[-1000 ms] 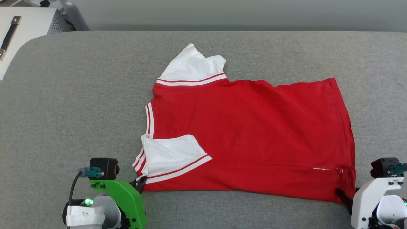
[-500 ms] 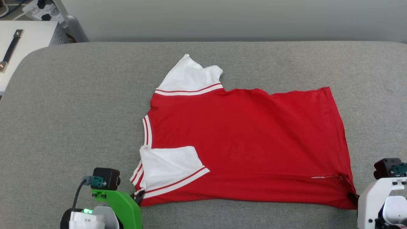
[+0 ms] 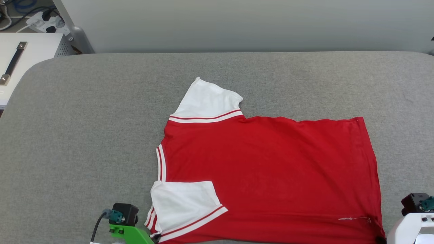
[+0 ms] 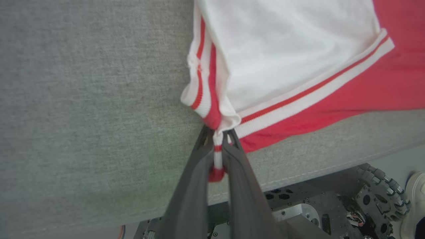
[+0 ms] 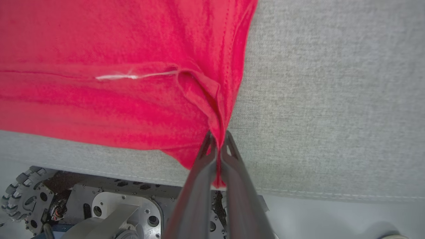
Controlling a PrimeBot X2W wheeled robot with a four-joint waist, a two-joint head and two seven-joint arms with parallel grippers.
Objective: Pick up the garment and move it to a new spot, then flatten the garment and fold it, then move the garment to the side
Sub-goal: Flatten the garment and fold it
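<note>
The garment (image 3: 268,169), a red T-shirt with white sleeves and striped trim, lies spread flat on the grey padded table (image 3: 84,118), collar to the left and hem to the right. Its near edge lies just short of the table's front edge. My left gripper (image 4: 217,135) is shut on the striped trim at the near sleeve corner; it also sits at the lower left of the head view (image 3: 153,238). My right gripper (image 5: 217,136) is shut on the bunched near hem corner, at the lower right of the head view (image 3: 382,240).
A white cabinet (image 3: 30,54) with a metal handle stands beyond the table's far left corner, with a power strip (image 3: 40,18) and cables behind it. A pale wall runs along the back. My wheeled base (image 5: 66,199) shows below the table's front edge.
The head camera has tilted. My right gripper has closed on the hem corner. Both grippers have drawn the garment toward the front edge, and the fabric lies smoother.
</note>
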